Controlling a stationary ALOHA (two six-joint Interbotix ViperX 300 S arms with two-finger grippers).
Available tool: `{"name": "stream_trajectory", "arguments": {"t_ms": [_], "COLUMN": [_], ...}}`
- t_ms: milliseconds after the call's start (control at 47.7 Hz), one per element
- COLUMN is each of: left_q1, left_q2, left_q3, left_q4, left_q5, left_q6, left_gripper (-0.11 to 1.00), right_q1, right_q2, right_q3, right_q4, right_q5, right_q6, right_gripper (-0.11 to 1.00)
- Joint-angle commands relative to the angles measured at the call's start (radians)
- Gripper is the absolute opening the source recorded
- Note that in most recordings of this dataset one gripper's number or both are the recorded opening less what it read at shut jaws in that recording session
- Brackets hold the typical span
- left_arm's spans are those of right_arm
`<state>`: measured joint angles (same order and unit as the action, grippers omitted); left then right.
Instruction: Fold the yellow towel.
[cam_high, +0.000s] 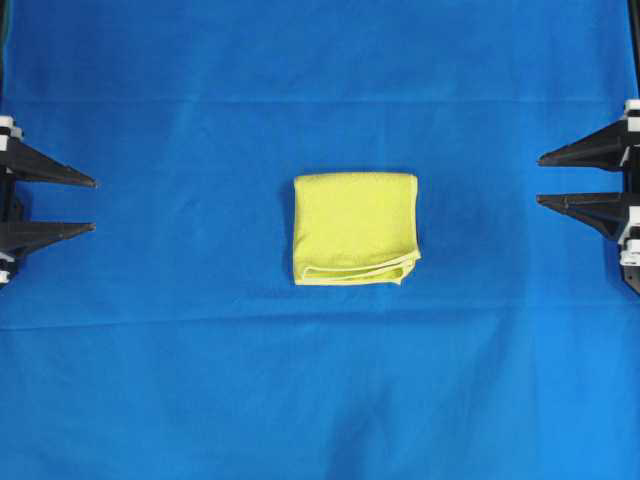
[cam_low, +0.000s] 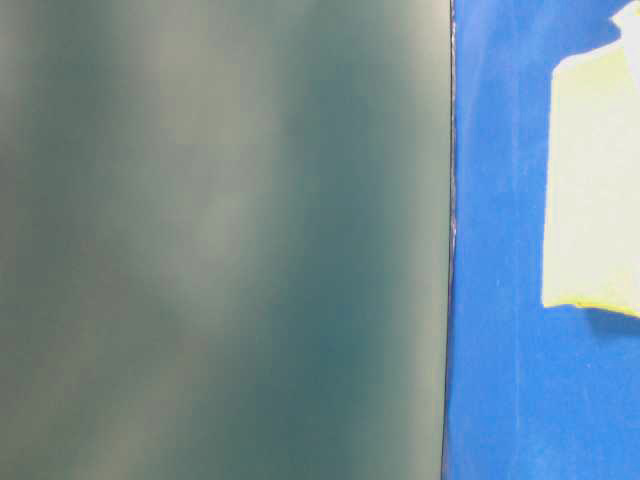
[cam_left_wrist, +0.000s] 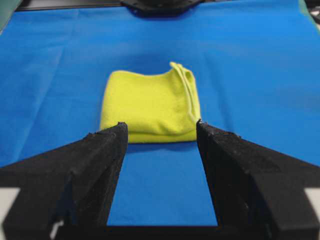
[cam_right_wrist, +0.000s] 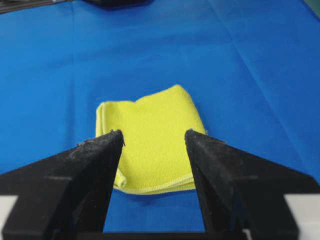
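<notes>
Yellow towel (cam_high: 355, 228) lying folded into a compact block at the middle of the blue cloth (cam_high: 320, 400), well apart from both grippers.

Showing stacked hems along the near edge in the overhead view, with one corner layer peeling slightly at the lower right; keeping the far and left edges as smooth folds. Leaving bare blue cloth on every side of the towel, marked only by faint creases. Left gripper (cam_high: 95, 205) sitting at the left rim of the overhead view, jaws spread and holding nothing, pointing inward. Right gripper (cam_high: 538, 180) sitting at the right rim, jaws likewise spread and empty. Framing the towel between parted fingers (cam_left_wrist: 107, 150) in the left wrist view, clear of it. Table-level view mostly blocked by a blurred grey-green surface (cam_low: 220, 240).
</notes>
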<state>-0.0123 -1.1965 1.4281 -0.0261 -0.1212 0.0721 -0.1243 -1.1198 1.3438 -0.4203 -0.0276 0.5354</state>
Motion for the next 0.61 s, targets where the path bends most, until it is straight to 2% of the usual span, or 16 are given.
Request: {"name": "stream_trajectory", "arguments": {"t_ms": [0,587], "left_q1": [0.003,0.003], "left_q2": [0.008,0.008], "left_q3": [-0.014,-0.014], "left_q4": [0.000,0.000], "left_q5": [-0.006,-0.002], "left_q6": [-0.002,0.000], "left_gripper": [0.56,0.56], "right_q1": [-0.002,-0.002], "right_q2": [0.012,0.011], "right_q3": [-0.012,-0.012], "right_q4": [-0.002,-0.003], "right_q5": [-0.011,-0.005], "right_q6": [-0.002,-0.003], "right_gripper": [0.58,0.58]}}
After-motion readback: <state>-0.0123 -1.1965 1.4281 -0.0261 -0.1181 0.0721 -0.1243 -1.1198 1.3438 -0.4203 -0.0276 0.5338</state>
